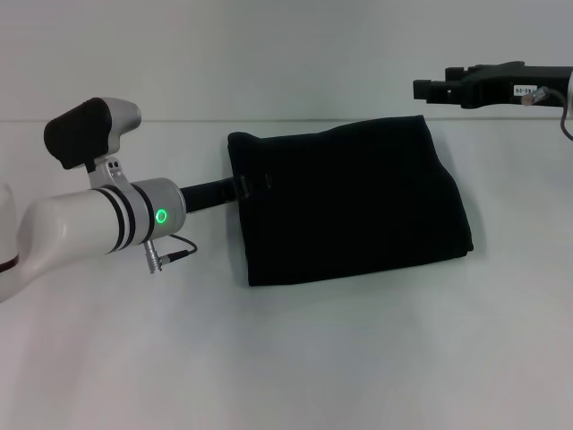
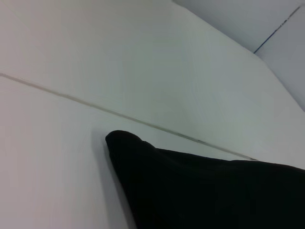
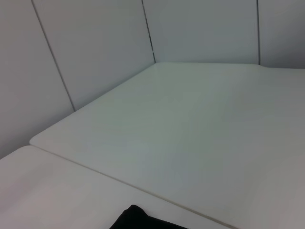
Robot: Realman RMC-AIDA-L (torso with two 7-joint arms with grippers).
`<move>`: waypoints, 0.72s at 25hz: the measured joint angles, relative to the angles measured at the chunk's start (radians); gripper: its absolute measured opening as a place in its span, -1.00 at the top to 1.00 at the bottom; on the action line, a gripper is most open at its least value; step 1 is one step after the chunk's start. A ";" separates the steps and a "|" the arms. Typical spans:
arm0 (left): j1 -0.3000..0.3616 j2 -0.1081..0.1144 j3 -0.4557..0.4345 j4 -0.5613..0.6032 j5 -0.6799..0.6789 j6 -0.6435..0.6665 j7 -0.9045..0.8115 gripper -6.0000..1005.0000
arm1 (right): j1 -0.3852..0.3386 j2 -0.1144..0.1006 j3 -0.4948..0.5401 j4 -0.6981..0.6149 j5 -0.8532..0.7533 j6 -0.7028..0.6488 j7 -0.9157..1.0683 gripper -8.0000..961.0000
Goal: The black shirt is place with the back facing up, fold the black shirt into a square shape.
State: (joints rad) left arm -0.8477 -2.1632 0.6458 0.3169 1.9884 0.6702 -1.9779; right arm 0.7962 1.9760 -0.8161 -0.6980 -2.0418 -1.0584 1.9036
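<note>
Black shirt (image 1: 349, 202) lies folded into a rough square on the white table (image 1: 358, 358). Left gripper (image 1: 255, 185) sits at its left edge, grip unclear. Right gripper (image 1: 425, 89) hovers beyond the far right corner, holding nothing; its opening is unclear.

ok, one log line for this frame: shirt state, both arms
black shirt: folded to rough square, flat on white table | left gripper: at shirt's left edge | right gripper: raised beyond far right corner
</note>
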 joint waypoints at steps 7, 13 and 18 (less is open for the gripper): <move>0.000 0.000 -0.002 -0.002 -0.004 -0.004 0.023 -0.12 | 0.000 0.003 0.000 0.000 0.000 0.002 0.000 -0.46; 0.002 0.000 0.000 -0.013 -0.004 -0.039 0.030 0.38 | 0.002 0.004 0.000 0.000 0.001 0.012 -0.001 -0.46; 0.000 0.000 0.000 -0.021 0.001 -0.043 0.031 0.70 | 0.003 0.006 0.000 0.000 0.002 0.030 -0.001 -0.46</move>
State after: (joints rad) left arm -0.8473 -2.1628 0.6459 0.2960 1.9891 0.6273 -1.9471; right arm 0.7990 1.9816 -0.8161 -0.6980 -2.0401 -1.0288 1.9024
